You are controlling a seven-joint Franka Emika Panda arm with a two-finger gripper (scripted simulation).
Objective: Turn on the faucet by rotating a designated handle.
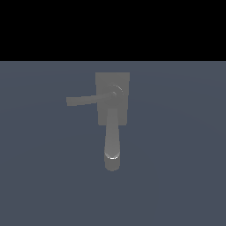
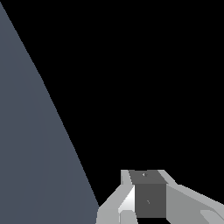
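While the gripper (image 2: 146, 199) is showing only partly in the wrist view, its opening cannot be told, and it is facing away from the faucet (image 1: 113, 99). Off the pivot, the handle (image 1: 86, 100) is jutting toward the exterior view's left, untouched. Approach seems pending: reaching the bar's free end and pushing sideways.

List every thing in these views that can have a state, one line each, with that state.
faucet: spout points toward the camera, no water visible.
handle: sticks out from its pivot toward the exterior view's left, untouched.
gripper: seen only in the wrist view, holds nothing visible; open or shut unclear.
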